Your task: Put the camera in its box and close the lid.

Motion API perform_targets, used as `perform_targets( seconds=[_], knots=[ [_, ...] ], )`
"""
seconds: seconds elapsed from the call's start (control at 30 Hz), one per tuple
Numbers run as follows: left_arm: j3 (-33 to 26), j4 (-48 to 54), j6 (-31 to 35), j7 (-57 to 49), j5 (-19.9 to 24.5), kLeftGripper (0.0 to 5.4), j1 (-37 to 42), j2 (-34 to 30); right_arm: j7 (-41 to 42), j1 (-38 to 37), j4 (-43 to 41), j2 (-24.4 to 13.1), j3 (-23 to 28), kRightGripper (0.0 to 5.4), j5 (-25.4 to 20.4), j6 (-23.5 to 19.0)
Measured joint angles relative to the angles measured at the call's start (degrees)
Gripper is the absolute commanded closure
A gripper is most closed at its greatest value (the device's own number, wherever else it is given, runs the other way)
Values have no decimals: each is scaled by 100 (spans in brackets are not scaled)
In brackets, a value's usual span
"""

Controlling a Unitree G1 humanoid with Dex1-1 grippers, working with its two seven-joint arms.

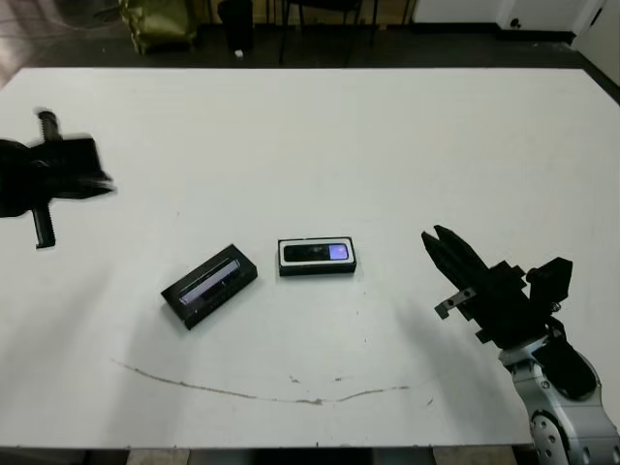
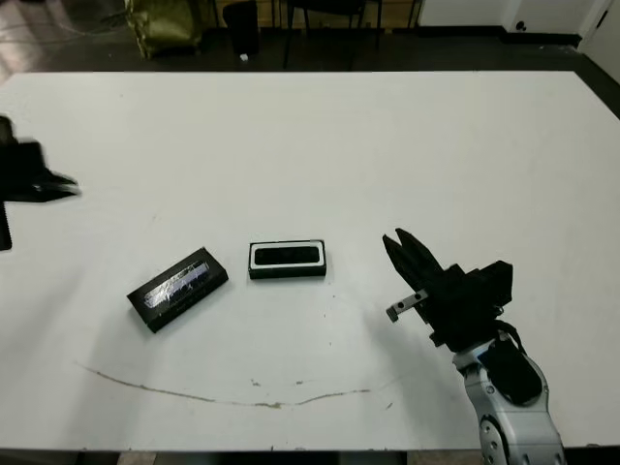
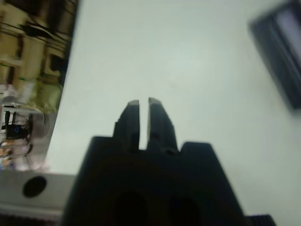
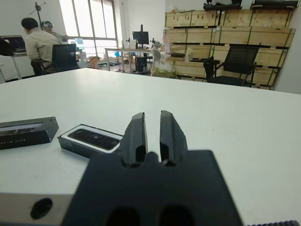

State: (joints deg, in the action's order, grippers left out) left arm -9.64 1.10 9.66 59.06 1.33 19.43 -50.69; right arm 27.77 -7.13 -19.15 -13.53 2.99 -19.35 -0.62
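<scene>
The camera (image 1: 315, 254), a slim black bar with a small bluish-purple screen at one end, lies inside the white-lined box (image 1: 284, 256) near the table's middle front. Just left of the box and apart from it, the black lid (image 1: 208, 286) lies at an angle with its glossy strip up. My right gripper (image 1: 436, 236) hovers to the right of the box, pointing toward it, shut and holding nothing. My left gripper (image 1: 105, 184) is blurred at the far left, well away from the lid, and shut on nothing. The right wrist view shows the box (image 4: 70, 141) and the lid (image 4: 26, 132) side by side.
A thin brownish streak (image 1: 291, 389) runs across the white table (image 1: 320, 136) near its front edge. Dark chairs and a bag (image 1: 160, 24) stand beyond the far edge. In the right wrist view a person (image 4: 40, 44) sits at a desk far behind.
</scene>
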Motion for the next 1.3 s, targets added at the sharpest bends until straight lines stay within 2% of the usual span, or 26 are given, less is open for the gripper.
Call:
perform_targets(
  seconds=[0.13,0.23,0.3,0.5,0.63,0.77,0.93,1.3],
  knots=[
    [-648,1152,521,-1159,493,540,-802,795,64,3,67,-3,9,538,-14,74],
    [-887,1942,845,-2073,688,501,-1286,1501,77,1,68,-5,13,540,-53,73],
    [-934,2384,1121,-2455,810,456,-1558,1763,84,-3,71,-8,16,540,-64,74],
    [-895,3230,1329,-2559,1049,313,-2233,1821,71,-9,45,-10,11,540,-70,37],
    [-683,3224,949,-2301,1117,217,-2637,1809,68,-10,46,-10,9,540,-63,38],
    [-546,3175,838,-2224,1175,122,-2842,1808,12,-42,-26,-10,7,540,-46,16],
    [-491,2963,473,-1978,1485,5,-3069,1835,78,-40,18,-9,7,540,-77,38],
    [-114,2491,205,-1334,1690,2,-2992,1544,100,-46,48,-14,10,540,-222,-65]
  ],
)
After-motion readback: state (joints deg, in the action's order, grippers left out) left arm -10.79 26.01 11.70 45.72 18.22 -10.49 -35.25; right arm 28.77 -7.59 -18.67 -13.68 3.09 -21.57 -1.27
